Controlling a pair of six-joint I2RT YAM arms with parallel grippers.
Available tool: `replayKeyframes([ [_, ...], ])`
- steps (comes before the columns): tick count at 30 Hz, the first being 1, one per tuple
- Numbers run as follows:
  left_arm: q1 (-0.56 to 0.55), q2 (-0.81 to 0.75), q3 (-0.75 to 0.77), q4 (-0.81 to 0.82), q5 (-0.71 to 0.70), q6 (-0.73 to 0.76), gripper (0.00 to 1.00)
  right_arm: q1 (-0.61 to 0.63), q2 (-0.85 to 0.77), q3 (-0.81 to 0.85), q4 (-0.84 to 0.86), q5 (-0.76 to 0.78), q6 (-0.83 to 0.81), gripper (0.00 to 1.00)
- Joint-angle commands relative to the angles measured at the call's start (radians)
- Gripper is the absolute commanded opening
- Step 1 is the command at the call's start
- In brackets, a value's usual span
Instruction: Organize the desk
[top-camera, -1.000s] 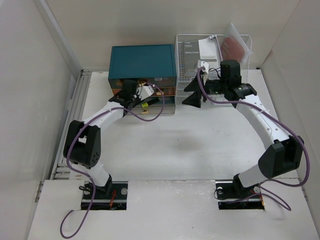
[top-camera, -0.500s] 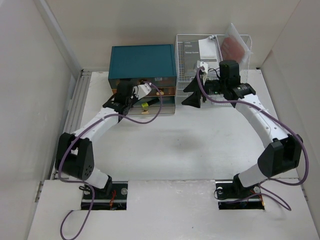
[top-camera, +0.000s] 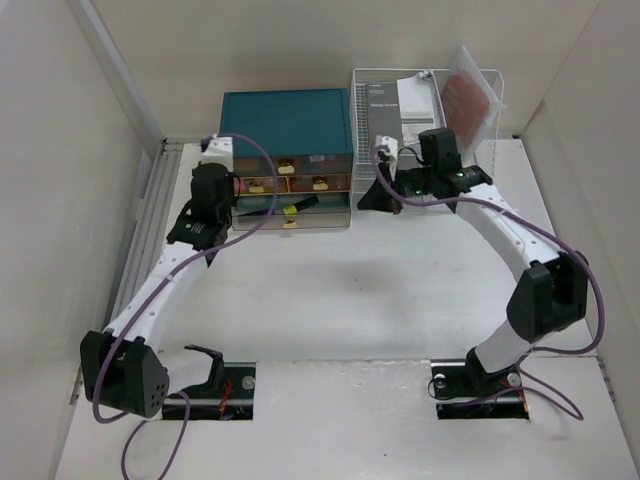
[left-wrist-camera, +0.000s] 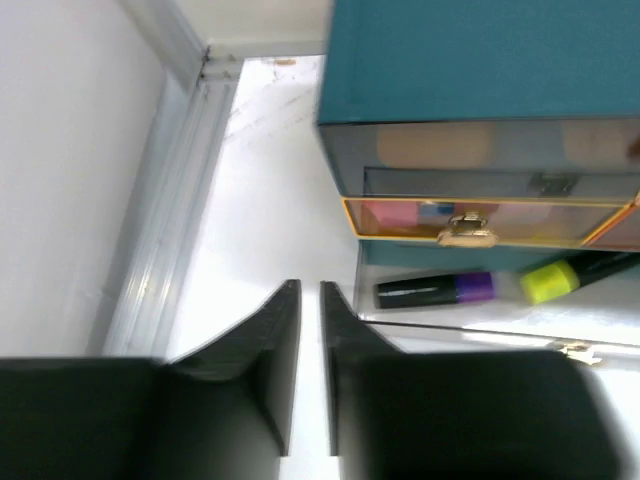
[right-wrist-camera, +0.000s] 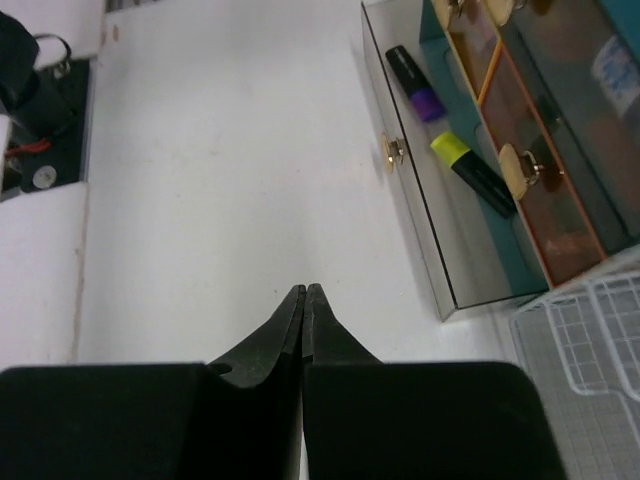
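Top external view: bottom drawer open, both claws empty

Desk (top-camera: 400, 290) lies flat beneath both arms; teal drawer chest (top-camera: 285, 120) stands at its far edge, white wire rack (top-camera: 420, 100) just beside it on the right.
Bottom drawer (right-wrist-camera: 432, 262) is pulled out toward the arms; its long axis runs left to right across the desk; a purple marker (right-wrist-camera: 412, 80) and a yellow highlighter (right-wrist-camera: 470, 170) lie inside.
Left gripper (left-wrist-camera: 308, 290) sits off the chest's left side, fingers drawn almost together with a thin slit between, holding nothing.
Right gripper (right-wrist-camera: 305, 290) is pressed together and empty, just off the drawer's right end.
Judgement: the right claw looks nearer, but it sits beside the drawer front, not before it; shutting would need a push toward the far wall.
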Motion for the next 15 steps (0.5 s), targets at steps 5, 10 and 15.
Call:
replayKeyframes([
  [5, 0.078, -0.197, -0.044, 0.027, -0.044, -0.508, 0.94, 0.247, 0.054, 0.019, 0.091, 0.356, -0.046, 0.00],
  [10, 0.100, -0.346, -0.159, 0.051, -0.215, -0.686, 1.00, 0.364, 0.122, 0.000, 0.248, 0.809, 0.034, 0.01],
  [15, 0.100, -0.409, -0.182, 0.015, -0.366, -0.797, 1.00, 0.408, 0.230, 0.043, 0.298, 0.993, 0.078, 0.02],
])
